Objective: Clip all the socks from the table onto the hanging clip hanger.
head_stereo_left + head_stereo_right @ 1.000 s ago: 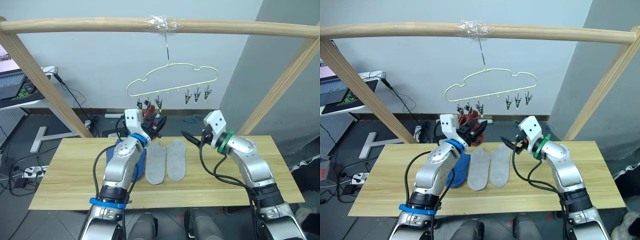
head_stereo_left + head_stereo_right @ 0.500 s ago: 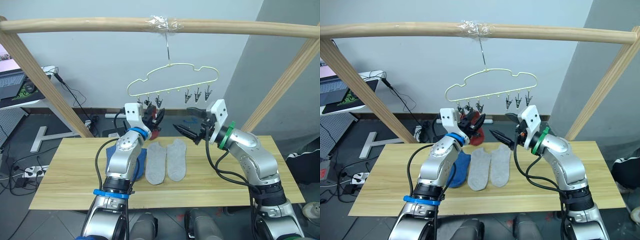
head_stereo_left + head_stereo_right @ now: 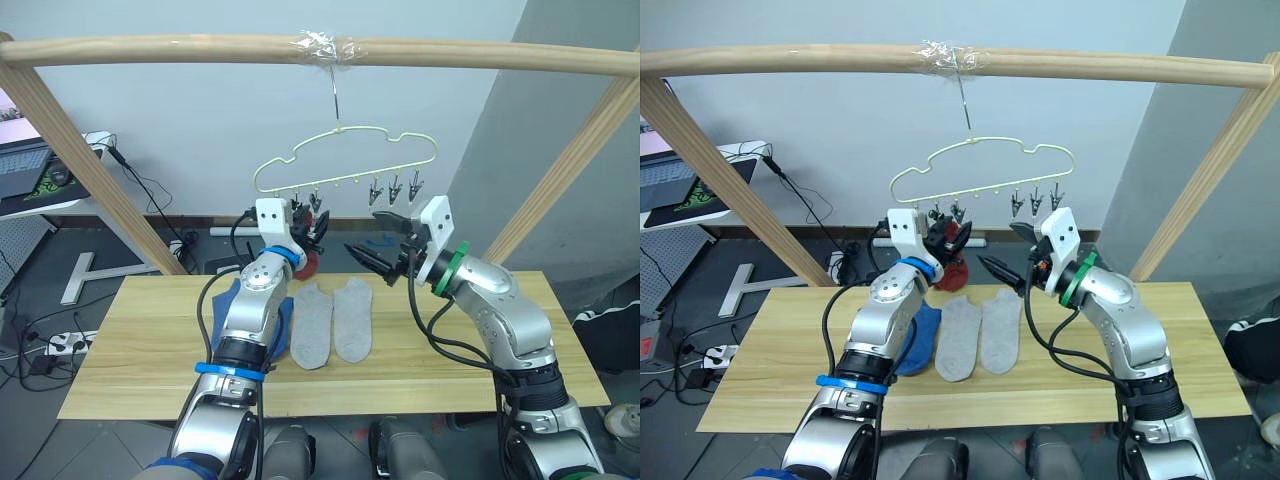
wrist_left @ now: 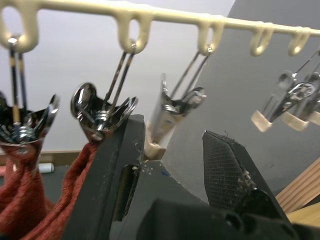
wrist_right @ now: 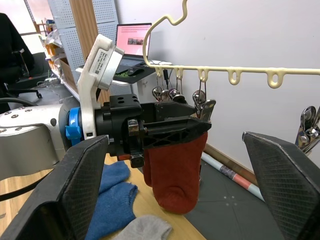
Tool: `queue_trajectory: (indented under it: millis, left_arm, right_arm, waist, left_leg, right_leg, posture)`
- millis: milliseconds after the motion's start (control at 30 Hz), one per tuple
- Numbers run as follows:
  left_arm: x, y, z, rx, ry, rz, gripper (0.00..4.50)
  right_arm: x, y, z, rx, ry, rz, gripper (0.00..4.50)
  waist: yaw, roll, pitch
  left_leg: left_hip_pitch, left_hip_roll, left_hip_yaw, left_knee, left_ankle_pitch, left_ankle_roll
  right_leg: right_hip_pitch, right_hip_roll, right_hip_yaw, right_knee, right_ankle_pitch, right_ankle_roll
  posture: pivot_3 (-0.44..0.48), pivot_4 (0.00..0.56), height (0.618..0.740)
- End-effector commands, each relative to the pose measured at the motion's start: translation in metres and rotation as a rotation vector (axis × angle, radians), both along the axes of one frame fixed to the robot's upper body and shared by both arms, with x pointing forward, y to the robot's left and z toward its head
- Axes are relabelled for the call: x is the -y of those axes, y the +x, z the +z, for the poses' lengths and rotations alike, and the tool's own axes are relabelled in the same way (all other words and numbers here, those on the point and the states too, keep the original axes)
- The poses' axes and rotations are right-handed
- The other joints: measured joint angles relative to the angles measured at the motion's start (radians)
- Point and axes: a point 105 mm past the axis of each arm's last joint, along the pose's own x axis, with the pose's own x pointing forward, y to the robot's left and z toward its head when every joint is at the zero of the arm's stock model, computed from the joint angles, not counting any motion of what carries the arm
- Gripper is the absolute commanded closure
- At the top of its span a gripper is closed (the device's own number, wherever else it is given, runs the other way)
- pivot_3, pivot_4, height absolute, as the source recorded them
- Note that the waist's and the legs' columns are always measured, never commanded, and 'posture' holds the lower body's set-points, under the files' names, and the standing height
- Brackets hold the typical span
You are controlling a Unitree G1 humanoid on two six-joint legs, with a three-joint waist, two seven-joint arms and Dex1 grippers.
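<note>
Since a second ago only the right arm has risen from over the table toward the hanger: the left gripper [image 3: 318, 226] still sits just under the left-hand clips, and the right gripper [image 3: 372, 243] has swung up from near the grey socks to hang in the air beside it, its two black fingers spread wide and holding nothing; the thin pale-yellow wire clip hanger [image 3: 345, 160] with the wavy outline hangs by its metal hook from the round wooden pole [image 3: 420, 53] overhead, carrying six small dark metal clips along its lower edge; in the left wrist view the left gripper's two black fingers [image 4: 107, 170] stand apart with the third clip [image 4: 167, 112] from the left just above the gap between them, gripping nothing; two brick-red ankle socks [image 5: 175, 165] hang from the two leftmost clips, right beside the left gripper; two light grey ankle socks [image 3: 333, 320] lie flat side by side, touching, on the middle of the long light wooden plank table [image 3: 130, 360]; two blue ankle socks [image 3: 918, 335] lie just left of them, partly hidden behind the left arm; the three right-hand clips [image 3: 395, 190] hang empty.
</note>
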Motion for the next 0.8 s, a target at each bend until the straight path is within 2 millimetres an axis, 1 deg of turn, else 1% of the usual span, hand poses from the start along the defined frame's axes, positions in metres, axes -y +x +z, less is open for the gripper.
queue_trajectory:
  millis: [33,333,800]
  left_arm:
    - [0.0103,0.0001,0.0202,0.078,0.002,-0.033,2.34]
    - [0.0152,-0.0005,0.0238,0.105,0.020,-0.042,2.34]
    - [0.0111,0.0006,0.0275,0.130,0.023,-0.014,2.34]
  right_arm:
    - [-0.0017,-0.0009,0.0167,0.063,0.025,0.013,0.00]
    - [-0.0036,0.0015,0.0186,0.072,0.030,0.010,0.00]
    - [-0.0043,0.0003,0.0167,0.071,0.024,0.017,0.00]
  waist:
    - [0.000,0.000,0.000]
    - [-0.001,0.000,0.000]
    - [0.000,0.000,0.000]
  left_leg:
    - [0.000,0.000,0.000,0.000,0.000,0.000]
    - [0.000,0.000,0.000,0.000,0.000,0.000]
    - [0.000,0.000,0.000,0.000,0.000,0.000]
  right_leg:
    - [0.000,0.000,0.000,0.000,0.000,0.000]
    - [0.000,0.000,0.000,0.000,0.000,0.000]
    - [0.000,0.000,0.000,0.000,0.000,0.000]
  posture:
    - [-0.013,0.155,0.740]
    - [-0.017,0.149,0.740]
    - [-0.013,0.146,0.740]
